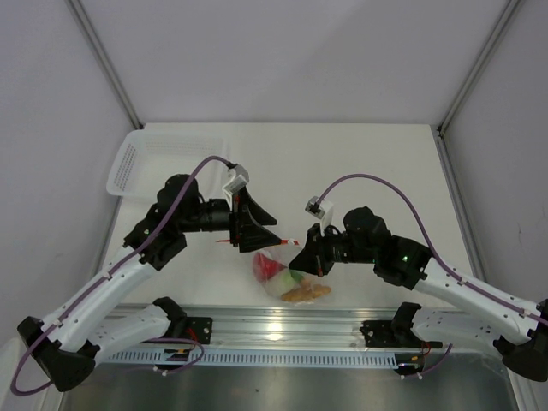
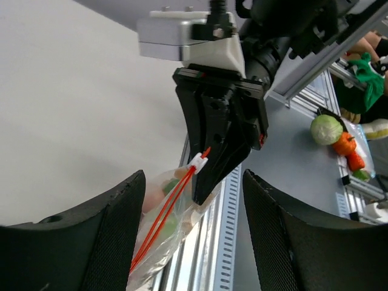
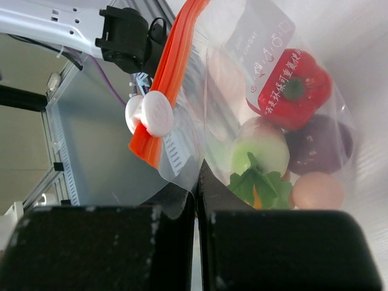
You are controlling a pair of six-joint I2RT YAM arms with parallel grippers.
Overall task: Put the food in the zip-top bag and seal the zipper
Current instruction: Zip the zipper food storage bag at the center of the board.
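The clear zip-top bag (image 1: 289,278) hangs near the table's front edge with the food inside. In the right wrist view I see a red pepper (image 3: 296,91), a white one with green (image 3: 260,151), a purple one (image 3: 320,145) and an orange-tan one (image 3: 318,191). The orange-red zipper (image 3: 173,73) carries a white slider (image 3: 153,114). My right gripper (image 3: 197,182) is shut on the bag's edge just below the slider; it also shows in the top view (image 1: 301,255). My left gripper (image 2: 194,182) is open, its fingers on either side of the bag's (image 2: 163,224) zipper end without touching it.
A white slotted basket (image 1: 163,158) sits at the back left corner. An aluminium rail (image 1: 282,325) runs along the near edge under the bag. Spare toy vegetables (image 2: 332,130) lie off the table beyond the rail.
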